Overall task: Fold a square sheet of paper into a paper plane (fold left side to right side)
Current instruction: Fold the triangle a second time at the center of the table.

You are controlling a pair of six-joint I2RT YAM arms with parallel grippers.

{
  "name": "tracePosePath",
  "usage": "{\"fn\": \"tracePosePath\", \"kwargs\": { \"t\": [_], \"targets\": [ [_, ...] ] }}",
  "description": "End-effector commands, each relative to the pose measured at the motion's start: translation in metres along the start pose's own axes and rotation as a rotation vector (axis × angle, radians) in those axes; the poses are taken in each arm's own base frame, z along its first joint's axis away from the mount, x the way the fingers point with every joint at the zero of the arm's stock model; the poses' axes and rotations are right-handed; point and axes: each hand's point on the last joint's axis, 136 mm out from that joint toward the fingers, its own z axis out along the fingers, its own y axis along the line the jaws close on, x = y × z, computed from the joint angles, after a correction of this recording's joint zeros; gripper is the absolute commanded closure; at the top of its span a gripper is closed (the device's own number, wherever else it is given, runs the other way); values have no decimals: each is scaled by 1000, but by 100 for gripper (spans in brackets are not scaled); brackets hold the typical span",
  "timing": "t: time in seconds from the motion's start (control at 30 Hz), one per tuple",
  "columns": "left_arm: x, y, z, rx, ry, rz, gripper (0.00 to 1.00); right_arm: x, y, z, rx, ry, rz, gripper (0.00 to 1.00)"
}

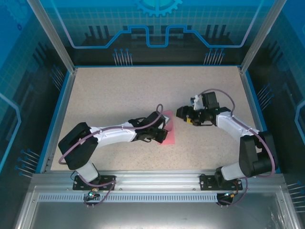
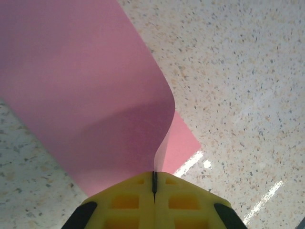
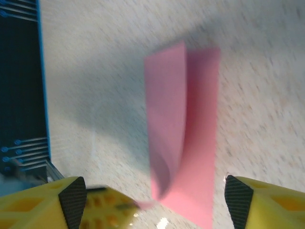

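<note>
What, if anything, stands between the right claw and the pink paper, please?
Nothing visible: only bare table separates the open right claw from the paper, whose lifted edge the left claw pinches.

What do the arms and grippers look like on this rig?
Left arm and right arm: white shells, black joints, a purplish cable looped along each. Left gripper and right gripper: yellow gridded fingers, black tips.

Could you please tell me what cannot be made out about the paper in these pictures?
- Top view: the left arm and left pincer cover part of the square sheet of paper; its outline there is hidden.
- Left wrist view: the sheet runs off the top and left edges.
- Right wrist view: blur smears the sheet's edges; any crease is unreadable.
</note>
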Motion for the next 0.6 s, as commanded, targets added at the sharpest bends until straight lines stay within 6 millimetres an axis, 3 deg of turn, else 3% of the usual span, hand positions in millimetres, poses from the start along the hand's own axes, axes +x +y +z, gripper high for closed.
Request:
{"fn": "tracePosePath", "kwargs": {
  "t": [0.0, 0.13, 0.23, 0.57],
  "targets": [
    [-6, -10, -10, 119, -7, -24, 100, 26, -8, 9, -21, 69, 2, 39],
    [-4, 2, -9, 106, 20, -21, 100, 53, -14, 27, 1, 158, 14, 67],
    [-3, 11, -8, 98, 36, -26, 100, 66, -17, 39, 37, 196, 14, 82],
    [-1, 28, 0, 75, 79, -25, 100, 83, -28, 64, 118, 280, 4, 94]
  ]
}}
